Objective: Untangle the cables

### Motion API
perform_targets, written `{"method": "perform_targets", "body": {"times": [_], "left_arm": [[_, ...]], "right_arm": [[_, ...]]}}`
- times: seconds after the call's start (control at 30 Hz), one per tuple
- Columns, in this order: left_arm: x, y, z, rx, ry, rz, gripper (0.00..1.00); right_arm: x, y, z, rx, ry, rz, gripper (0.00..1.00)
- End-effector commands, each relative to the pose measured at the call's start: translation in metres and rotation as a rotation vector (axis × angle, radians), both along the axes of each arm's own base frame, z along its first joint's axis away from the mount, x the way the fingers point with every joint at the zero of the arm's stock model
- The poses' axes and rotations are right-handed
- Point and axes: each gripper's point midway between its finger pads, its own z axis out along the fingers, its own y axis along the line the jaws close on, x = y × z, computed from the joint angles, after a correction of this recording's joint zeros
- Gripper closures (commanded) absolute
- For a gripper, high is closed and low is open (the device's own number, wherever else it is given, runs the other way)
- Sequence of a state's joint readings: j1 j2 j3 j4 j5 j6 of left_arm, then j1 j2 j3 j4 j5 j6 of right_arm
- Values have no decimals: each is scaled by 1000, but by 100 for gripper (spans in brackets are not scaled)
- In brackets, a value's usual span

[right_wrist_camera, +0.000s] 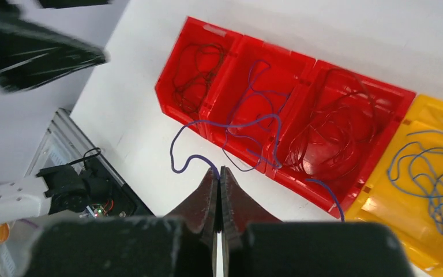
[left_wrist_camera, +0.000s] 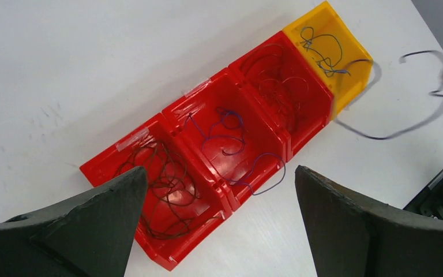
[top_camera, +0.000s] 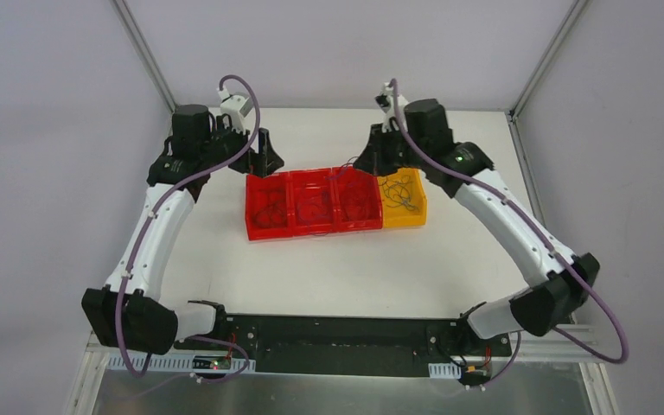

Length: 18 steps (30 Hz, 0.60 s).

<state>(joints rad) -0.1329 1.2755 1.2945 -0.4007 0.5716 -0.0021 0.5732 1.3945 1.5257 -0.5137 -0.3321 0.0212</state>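
The cables lie as thin wires in a row of bins: dark red ones (left_wrist_camera: 161,179) in the left red bin, blue ones (left_wrist_camera: 225,135) in the middle one, red ones (left_wrist_camera: 282,86) in the third, blue ones (left_wrist_camera: 323,52) in the yellow bin. My right gripper (right_wrist_camera: 218,170) is shut on a blue cable (right_wrist_camera: 196,156) that loops over the table and across the red bins. It hangs near the third red bin (top_camera: 365,162). My left gripper (left_wrist_camera: 219,173) is open and empty above the far edge of the left red bins, at the row's left end (top_camera: 265,160).
Three red bins (top_camera: 311,230) and a yellow bin (top_camera: 405,220) stand side by side mid-table. A black base rail (top_camera: 337,333) runs along the near edge. White walls and metal posts close the table in at the back and sides.
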Motion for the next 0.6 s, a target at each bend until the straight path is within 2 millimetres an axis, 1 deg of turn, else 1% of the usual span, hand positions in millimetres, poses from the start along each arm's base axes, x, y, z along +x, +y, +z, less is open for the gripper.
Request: {"method": "perform_targets", "body": {"times": [0.0,0.07,0.2,0.3,0.33,0.43,0.5,0.57], "left_arm": [[-25,13,18,-5,-66,61,1],[-32,18,14,7,-71,80,1],[-41,29,8,42,-80,129,1],[-45,38,3,66,-74,174,1],[-47,41,2,80,-77,180,1],[-54,48,-1,110,-78,204,1],[-58,51,-1,121,-84,208,1],[-64,52,0,128,-89,206,1]], "right_arm": [[21,33,-25,-7,105,-148,100],[29,48,-41,-54,144,-218,100],[31,76,-82,-160,246,-268,100],[41,99,-102,-148,283,-276,100],[47,104,-108,-145,280,-294,100],[63,111,-139,-172,304,-353,100],[68,120,-166,-182,342,-352,100],[75,130,-180,-163,337,-333,100]]}}
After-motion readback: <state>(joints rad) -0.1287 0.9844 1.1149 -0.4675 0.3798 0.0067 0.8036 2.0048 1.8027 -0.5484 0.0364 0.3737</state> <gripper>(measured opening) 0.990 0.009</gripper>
